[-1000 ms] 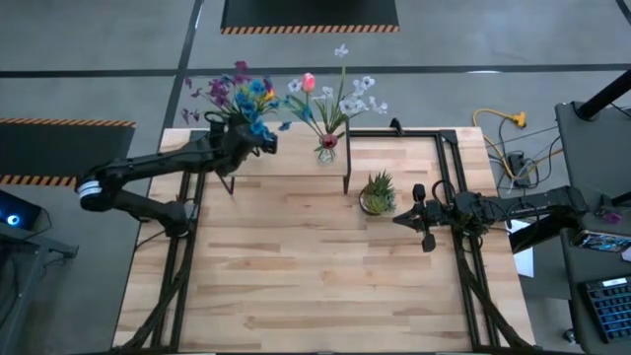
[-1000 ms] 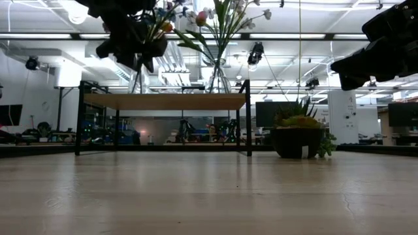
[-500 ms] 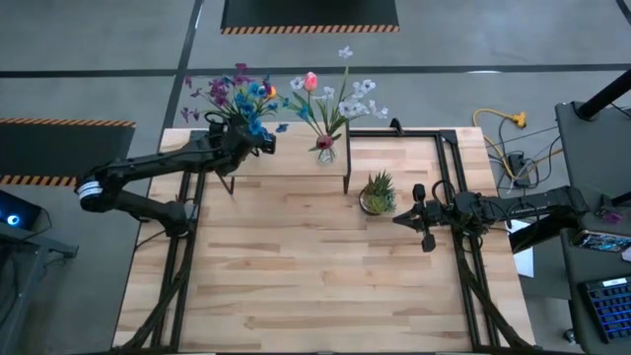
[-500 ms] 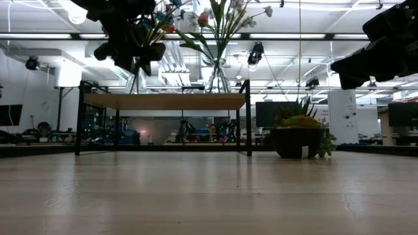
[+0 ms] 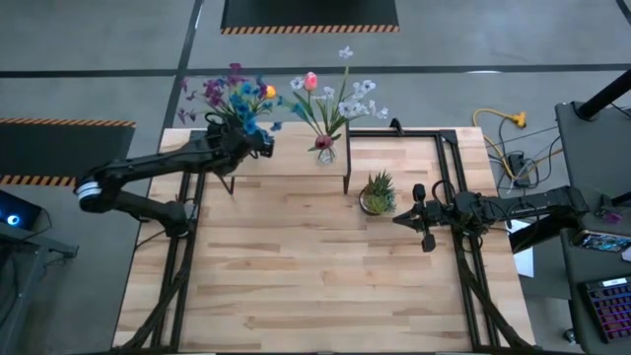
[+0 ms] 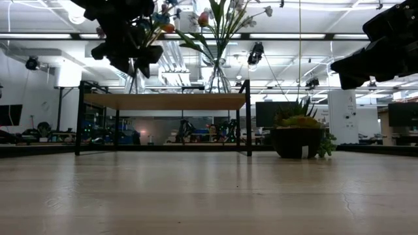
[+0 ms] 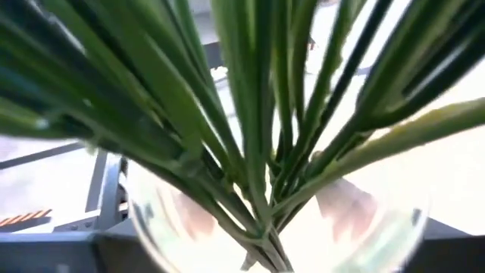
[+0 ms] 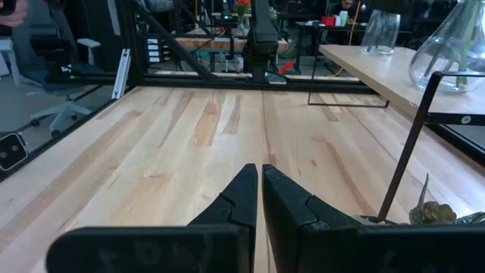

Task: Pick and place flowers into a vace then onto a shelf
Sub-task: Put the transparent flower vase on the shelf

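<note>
**Fig. — Two vases at the shelf, L arm at one**

Containers: clear glass vase [image 7: 273, 220] sits directly ahead of the left gripper [image 5: 254, 144], packed w/ green stems that fan outward from its neck. Whether the L fingers are open or clamped can't be told; they are hidden behind vase and blooms. This bunch of flowers [image 5: 235, 99] (blue, purple, yellow-orange heads) spreads just beyond the gripper, over the shelf's [image 5: 286, 163] left end. Second vase [image 5: 326, 151] stands on the shelf, off to the gripper's right, holding white, pink and red blooms [image 5: 335, 94] on long stems.

Change vs. 1 s ago: L gripper and its bunch have shifted slightly further past the shelf's far edge and a little lower in low view.

Right gripper [image 8: 260, 199]: fingers pressed together, nothing held, parked beside the potted plant [image 5: 378, 192].
</note>
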